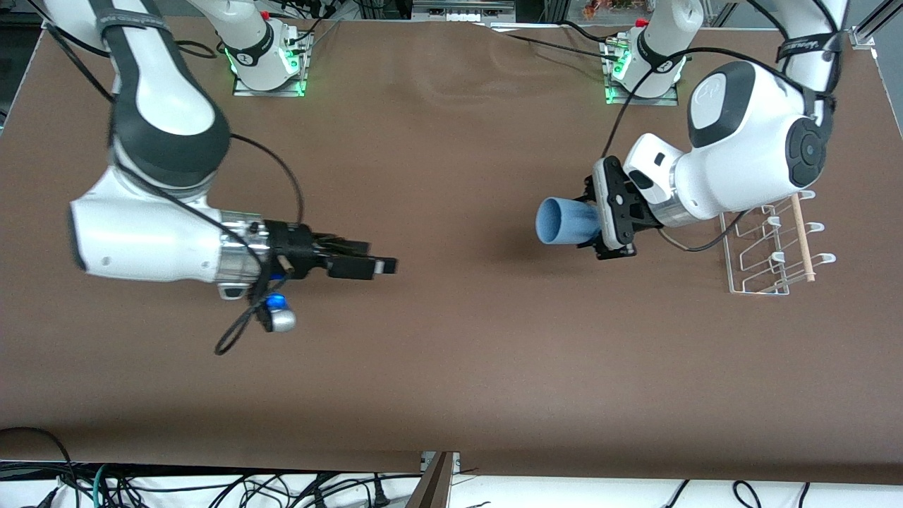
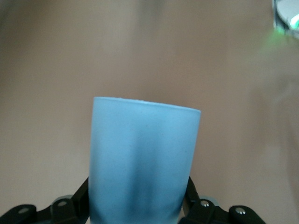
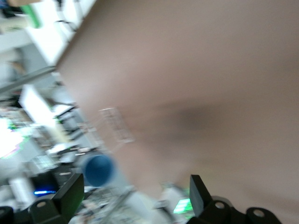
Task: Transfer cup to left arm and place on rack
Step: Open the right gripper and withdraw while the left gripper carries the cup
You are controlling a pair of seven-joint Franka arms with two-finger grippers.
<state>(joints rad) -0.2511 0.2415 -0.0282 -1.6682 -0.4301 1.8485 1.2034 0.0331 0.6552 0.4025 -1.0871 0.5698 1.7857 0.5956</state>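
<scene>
We see the light-blue cup [image 1: 564, 221] in the left hand [image 1: 612, 219], clamped by its base end and carried sideways above the brown bench [image 1: 451, 353], its long axis roughly level and its open mouth pointing toward the right arm's end of the bench. In the left wrist view the cup [image 2: 142, 163] sits between the two black fingers [image 2: 70, 205], which press on its sides. The relation that matters for us now is cup to rack: the white wire rack [image 1: 765, 247] with its wooden dowel [image 1: 802, 236] stands at about three o'clock from the left hand, close by the left arm's wrist, so the cup's mouth faces directly away from it. We judge the left arm must swing the cup around before any hook or loop can take it. The right hand [image 1: 360, 264] hangs over the bench toward the right arm's end, well apart from the cup, holding nothing, its fingers standing wide in the right wrist view; that arm is moving.
</scene>
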